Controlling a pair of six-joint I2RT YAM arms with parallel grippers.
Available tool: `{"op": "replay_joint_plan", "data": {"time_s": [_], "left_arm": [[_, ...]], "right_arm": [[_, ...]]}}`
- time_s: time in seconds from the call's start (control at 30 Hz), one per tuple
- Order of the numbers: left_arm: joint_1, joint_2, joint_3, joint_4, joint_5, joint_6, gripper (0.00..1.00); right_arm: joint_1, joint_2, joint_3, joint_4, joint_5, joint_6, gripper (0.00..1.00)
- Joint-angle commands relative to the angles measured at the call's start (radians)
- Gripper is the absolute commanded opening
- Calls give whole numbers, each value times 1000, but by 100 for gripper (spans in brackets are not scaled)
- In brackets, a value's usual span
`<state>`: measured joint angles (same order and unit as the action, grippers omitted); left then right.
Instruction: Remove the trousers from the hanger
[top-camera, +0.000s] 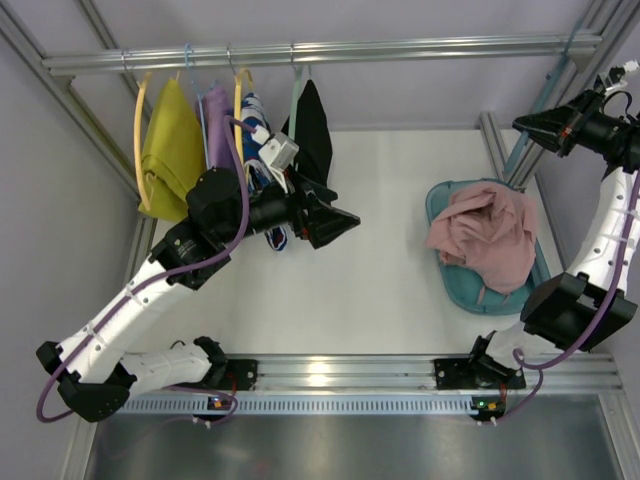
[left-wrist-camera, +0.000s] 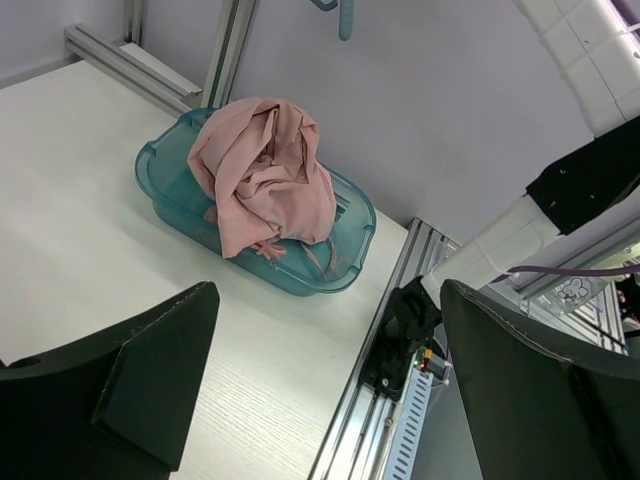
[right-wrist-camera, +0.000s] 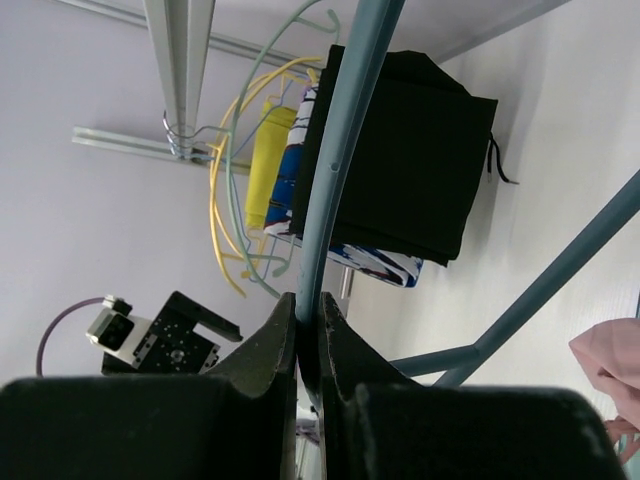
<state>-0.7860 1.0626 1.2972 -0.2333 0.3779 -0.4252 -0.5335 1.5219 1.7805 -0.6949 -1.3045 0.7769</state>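
We are clamping our right gripper (right-wrist-camera: 308, 312) on the thin teal hanger (right-wrist-camera: 345, 130), its fingers pinching the bar, above and beyond the far right corner of the teal tub (left-wrist-camera: 175, 205). The trousers (top-camera: 485, 235) are lying bunched in that tub, off the hanger, with a fold spilling over the tub's rim. Our left gripper (left-wrist-camera: 328, 295) is hovering well to the left of the tub, jaws spread wide and holding nothing. A black garment (top-camera: 315, 130) is hanging farther left of the tub.

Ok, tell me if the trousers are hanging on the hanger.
No, the trousers lie heaped in the teal tub, apart from the hanger.
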Motion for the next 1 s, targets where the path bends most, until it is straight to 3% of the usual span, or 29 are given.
{"op": "replay_joint_plan", "data": {"time_s": [0.0,0.3,0.5,0.83,0.97], "left_arm": [[5,-13,-13,54,13,-10,98],[7,-15,-16,54,19,-14,99],[7,-12,-19,54,23,-21,99],[7,-9,-15,55,24,-30,99],[7,-12,-16,54,24,-32,99]], "right_arm": [[-16,24,-13,-104,45,-73,0],[-10,21,50,-5,-45,34,0],[-8,-26,25,-3,-116,21,0],[72,-52,2,-8,-70,41,0],[125,-39,-23,66,-65,87,0]]}}
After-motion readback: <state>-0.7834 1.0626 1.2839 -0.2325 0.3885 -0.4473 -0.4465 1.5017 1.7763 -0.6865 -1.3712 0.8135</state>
